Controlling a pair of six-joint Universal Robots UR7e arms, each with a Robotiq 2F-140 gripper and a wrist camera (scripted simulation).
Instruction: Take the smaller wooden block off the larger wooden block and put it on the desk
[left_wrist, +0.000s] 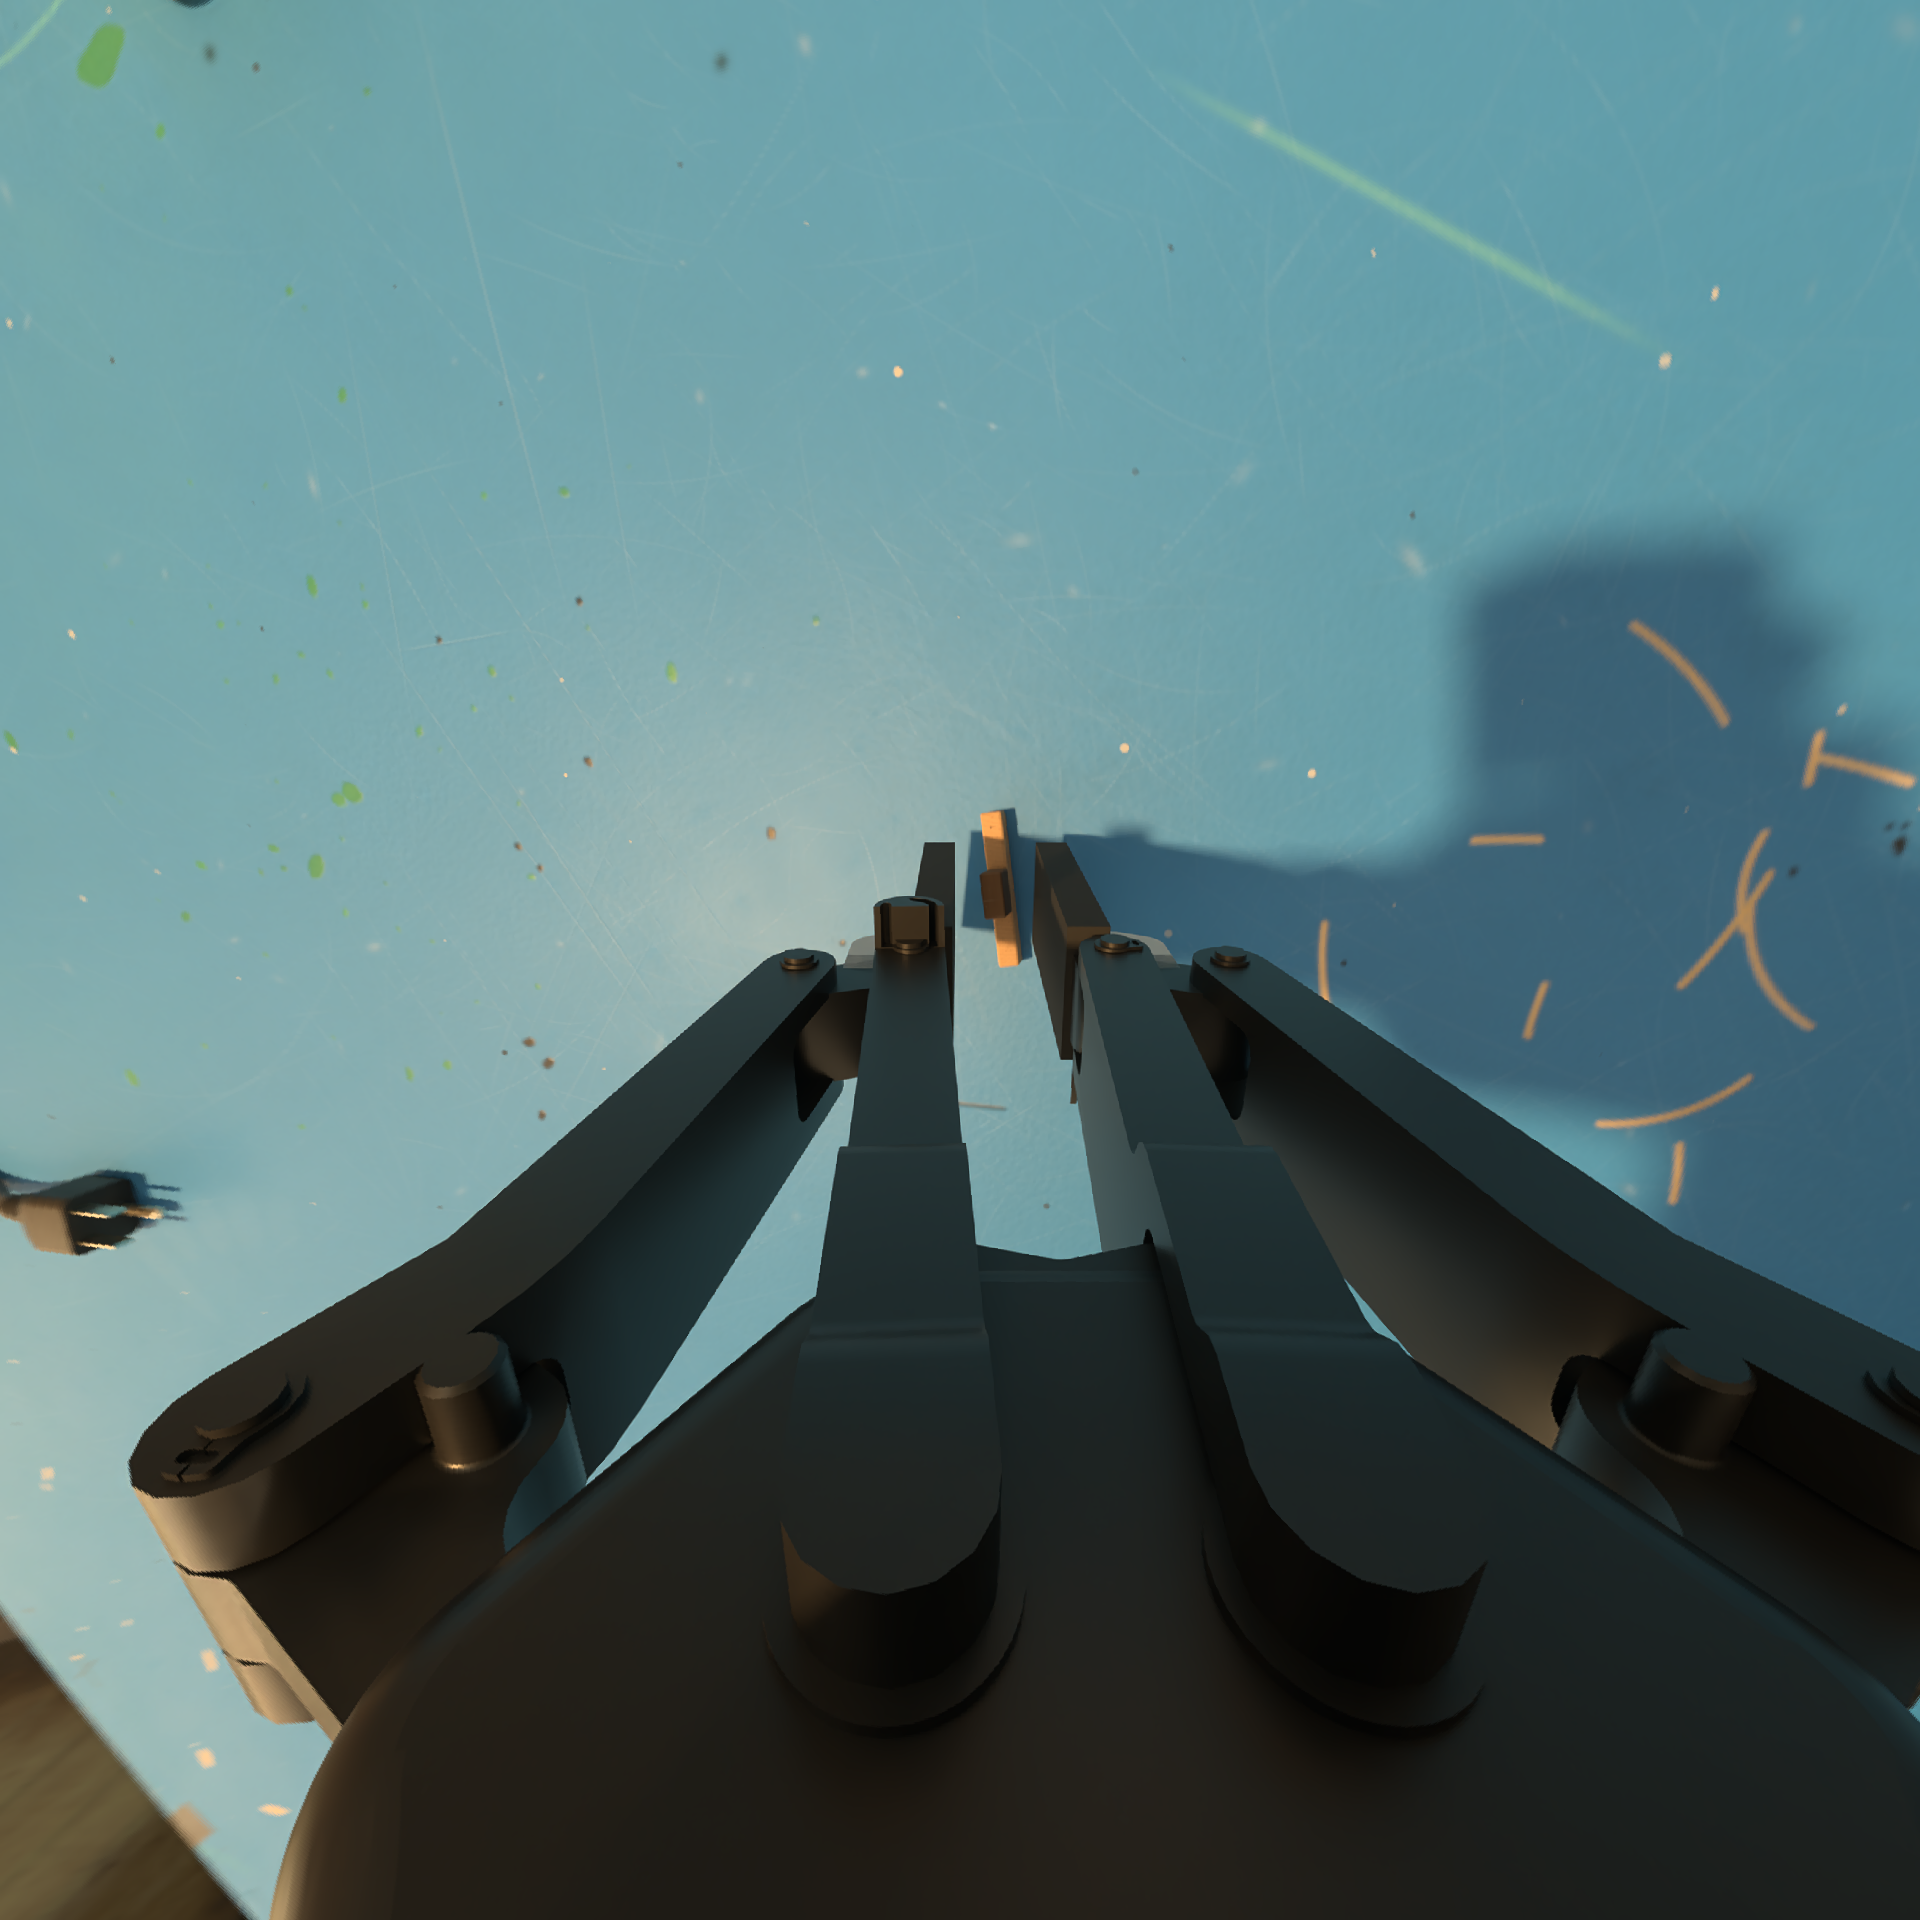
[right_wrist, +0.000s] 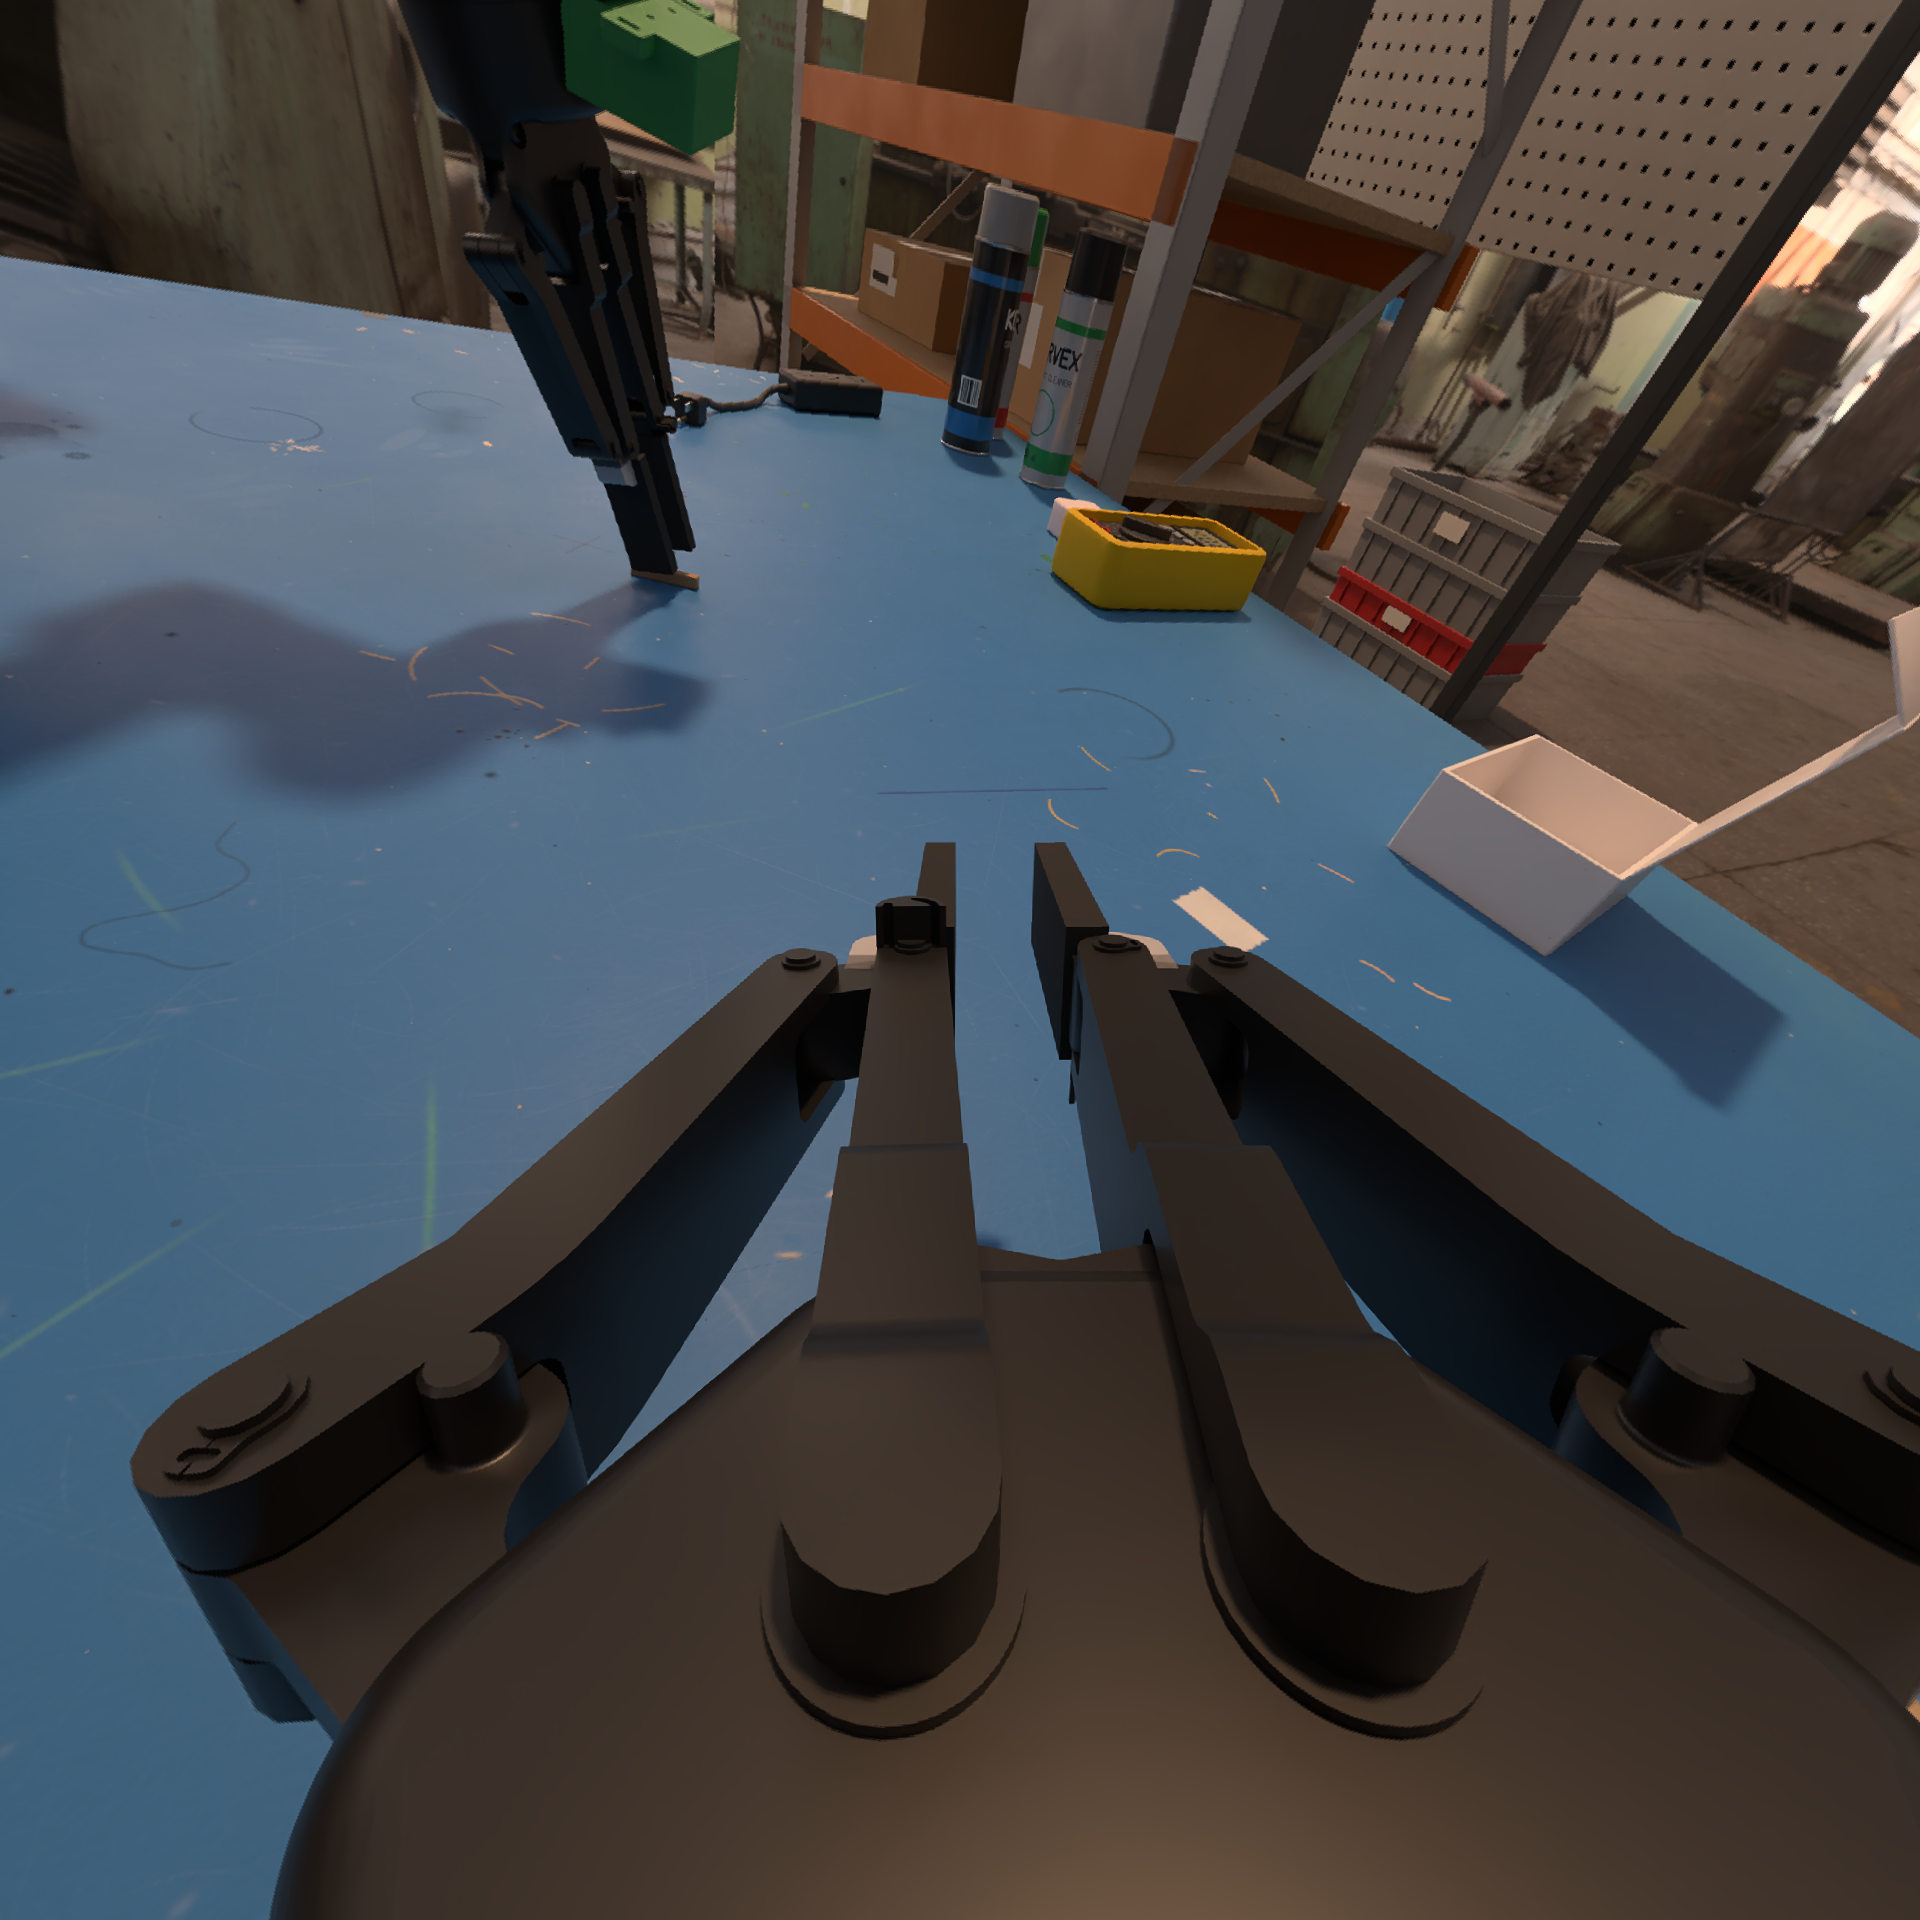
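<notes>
In the left wrist view a thin, pale larger wooden block lies on the blue desk, with the smaller, darker wooden block on it. My left gripper points straight down and straddles both blocks with its jaws a narrow gap apart; blue shows on each side of the blocks. In the right wrist view the left gripper stands over the wooden block at the far left. My right gripper hovers low over the desk, jaws a narrow gap apart and empty.
Two spray cans stand at the desk's far edge by a shelf rack. A yellow tray and an open white box are on the right, a power strip at the far edge left of centre. A black plug lies left.
</notes>
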